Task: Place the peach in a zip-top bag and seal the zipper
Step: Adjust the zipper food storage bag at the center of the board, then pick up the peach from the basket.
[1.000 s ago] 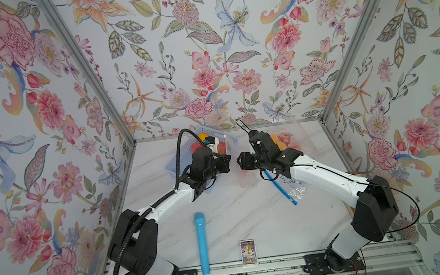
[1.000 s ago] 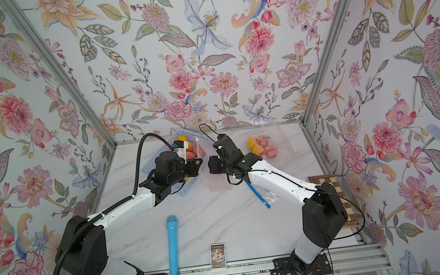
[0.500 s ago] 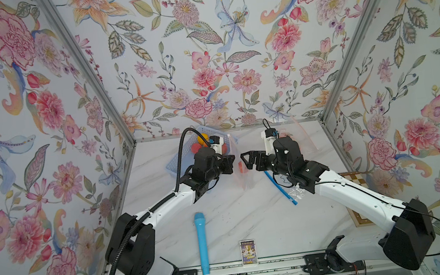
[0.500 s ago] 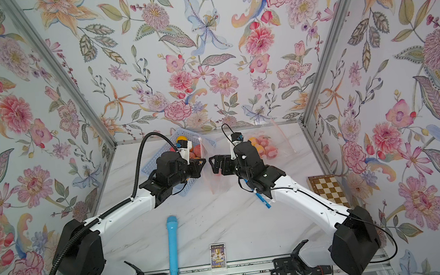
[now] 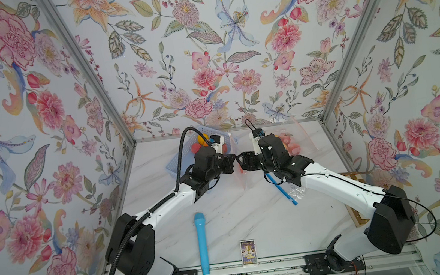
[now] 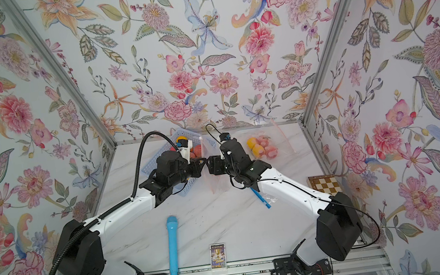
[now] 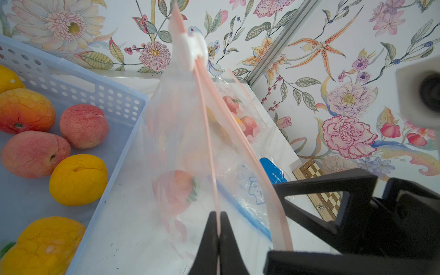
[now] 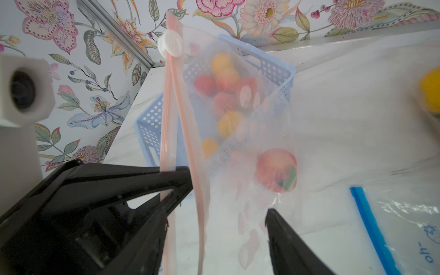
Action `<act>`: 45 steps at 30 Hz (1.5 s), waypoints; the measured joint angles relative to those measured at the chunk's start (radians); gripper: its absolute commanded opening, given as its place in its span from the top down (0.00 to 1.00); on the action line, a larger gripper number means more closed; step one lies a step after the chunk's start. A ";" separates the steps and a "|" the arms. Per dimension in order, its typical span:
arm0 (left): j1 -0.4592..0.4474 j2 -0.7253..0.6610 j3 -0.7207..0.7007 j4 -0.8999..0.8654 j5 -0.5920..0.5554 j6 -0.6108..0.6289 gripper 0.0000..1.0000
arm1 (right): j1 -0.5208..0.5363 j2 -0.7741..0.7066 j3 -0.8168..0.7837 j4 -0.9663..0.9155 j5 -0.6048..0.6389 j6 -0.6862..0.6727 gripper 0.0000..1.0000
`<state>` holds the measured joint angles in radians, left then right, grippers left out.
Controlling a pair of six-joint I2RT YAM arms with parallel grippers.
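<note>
Nearer now, right gripper [image 5: 240,162] is straddling the bag's [image 7: 181,133] zipper [image 7: 206,133], jaws apart, empty (left gripper [image 7: 217,215] is clamping it); peach [image 8: 276,170] bagged, sealing is probably wanting the slider [image 8: 170,44].

Clear zip-top bag [image 7: 176,133] hangs upright, zipper [image 7: 206,133] parted, 1 peach [image 8: 276,170] inside.
</note>
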<state>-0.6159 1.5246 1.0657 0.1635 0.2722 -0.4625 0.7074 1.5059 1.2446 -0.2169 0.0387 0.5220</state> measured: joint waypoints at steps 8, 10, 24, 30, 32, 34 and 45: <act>-0.001 -0.004 0.000 -0.029 -0.058 0.013 0.98 | 0.004 0.107 0.114 -0.140 0.094 0.005 0.97; -0.001 -0.010 0.000 -0.049 -0.090 0.024 0.96 | 0.004 0.110 0.118 -0.171 0.123 0.010 1.00; 0.018 -0.027 0.005 -0.198 -0.222 0.123 0.80 | 0.006 0.067 0.296 -0.521 0.322 -0.021 1.00; 0.047 -0.011 0.006 -0.184 -0.126 0.113 0.51 | 0.006 0.100 0.341 -0.623 0.331 -0.021 1.00; 0.069 0.002 -0.001 -0.158 -0.071 0.095 0.33 | 0.005 0.148 0.359 -0.639 0.334 -0.021 1.00; 0.095 0.005 -0.019 -0.117 -0.016 0.068 0.24 | 0.005 0.202 0.378 -0.648 0.337 -0.022 1.00; 0.219 -0.075 -0.048 -0.137 -0.058 0.082 0.01 | 0.008 0.364 0.487 -0.660 0.330 -0.040 1.00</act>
<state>-0.3965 1.4498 1.0172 0.0265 0.2138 -0.3805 0.7155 1.8698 1.7317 -0.8772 0.3691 0.4816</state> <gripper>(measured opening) 0.988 0.050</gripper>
